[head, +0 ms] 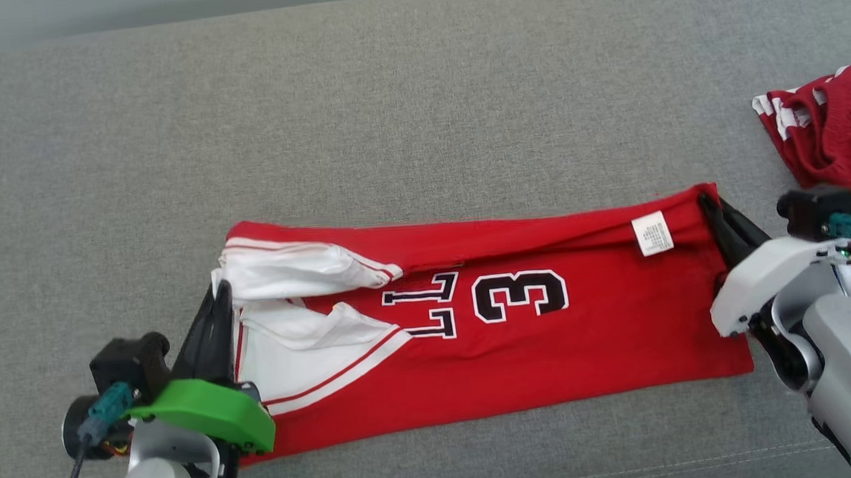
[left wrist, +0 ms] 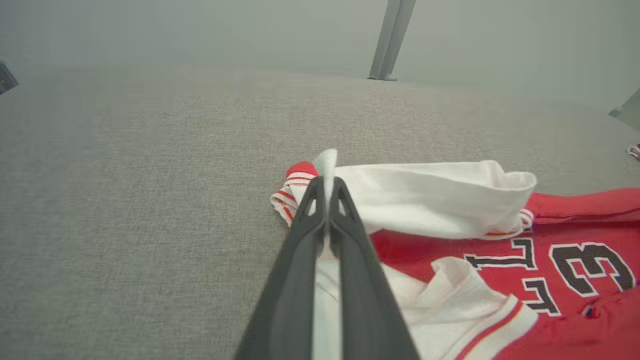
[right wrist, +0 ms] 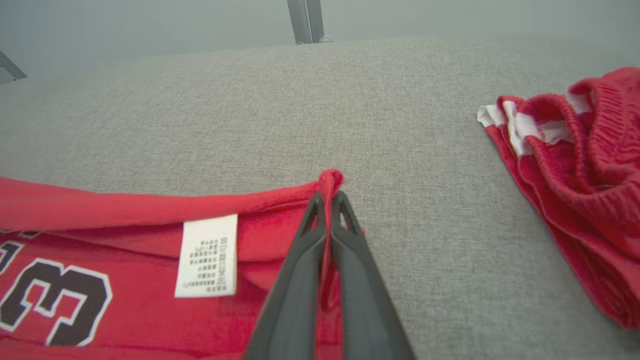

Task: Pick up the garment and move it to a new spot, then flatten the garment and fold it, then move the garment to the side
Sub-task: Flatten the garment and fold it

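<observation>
Grey cloth surface (head: 416, 84), a red jersey (head: 521, 351) stretched across its middle: left pincer (head: 220, 290) clamped on its white-trimmed end, right pincer (head: 705, 198) gripping the hem corner near the label (head: 652, 233)

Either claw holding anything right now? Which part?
Both are shut on the red jersey: left claw pinches the white fabric at its left end; right claw pinches the far red corner at its right end, near the white label.
</observation>
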{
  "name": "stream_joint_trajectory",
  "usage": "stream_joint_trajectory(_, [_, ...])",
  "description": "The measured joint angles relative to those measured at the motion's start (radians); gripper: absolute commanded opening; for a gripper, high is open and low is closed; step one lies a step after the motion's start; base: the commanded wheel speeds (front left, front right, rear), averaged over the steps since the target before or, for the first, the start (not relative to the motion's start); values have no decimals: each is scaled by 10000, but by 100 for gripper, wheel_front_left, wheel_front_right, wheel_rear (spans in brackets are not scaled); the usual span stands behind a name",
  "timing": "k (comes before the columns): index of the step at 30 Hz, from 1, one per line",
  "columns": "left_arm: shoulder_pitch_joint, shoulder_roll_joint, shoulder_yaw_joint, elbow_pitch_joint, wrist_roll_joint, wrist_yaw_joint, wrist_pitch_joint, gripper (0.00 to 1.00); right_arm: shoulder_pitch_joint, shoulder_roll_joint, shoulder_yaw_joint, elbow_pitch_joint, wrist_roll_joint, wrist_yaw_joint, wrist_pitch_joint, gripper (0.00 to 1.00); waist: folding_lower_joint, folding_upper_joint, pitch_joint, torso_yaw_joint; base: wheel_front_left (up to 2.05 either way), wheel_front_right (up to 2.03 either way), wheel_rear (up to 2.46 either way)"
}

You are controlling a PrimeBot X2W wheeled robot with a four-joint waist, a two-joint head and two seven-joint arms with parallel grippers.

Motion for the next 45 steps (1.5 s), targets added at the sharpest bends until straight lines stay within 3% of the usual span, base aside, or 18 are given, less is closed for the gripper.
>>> stream_joint_trajectory(6, [964,-107,-67,-541,-171,343,50,0,1097,-111,-418,-633,27,0,-217,0,0,0,-420,58,0,0,0])
stream_joint_trajectory(12, [1252,-249,-268,-217,-236,401,46,0,1816,121,-694,-821,-353,0,-272,0,0,0,-703,31,0,0,0])
stream_joint_trajectory(20, [1524,-322,-349,303,-291,332,-130,0,2542,441,-976,-918,-566,0,-393,13,0,0,-968,-25,0,0,0])
stream_joint_trajectory(23, [1647,-320,-357,355,-341,374,-173,0,2785,514,-1152,-951,-669,0,-468,47,0,0,-1039,-13,0,0,0])
stream_joint_trajectory(25, [1724,-320,-364,401,-343,380,-207,0,2931,566,-1279,-974,-717,0,-493,94,0,0,-1073,0,0,0,0])
stream_joint_trajectory(26, [1761,-324,-385,426,-347,391,-213,0,2996,589,-1363,-982,-746,0,-514,100,0,0,-1088,9,0,0,0])
stream_joint_trajectory(28, [1825,-360,-401,454,-372,393,-228,57,3153,593,-1521,-1016,-880,0,-570,100,0,0,-1123,29,0,0,0])
stream_joint_trajectory(30, [1903,-393,-405,454,-428,393,-290,100,3359,617,-1705,-1139,-1001,0,-614,100,0,0,-1163,44,0,0,0])
stream_joint_trajectory(45, [2751,-205,-104,-380,-708,692,-625,100,5201,1097,-4171,-2800,-1741,0,-702,100,0,0,-1512,151,0,0,0])
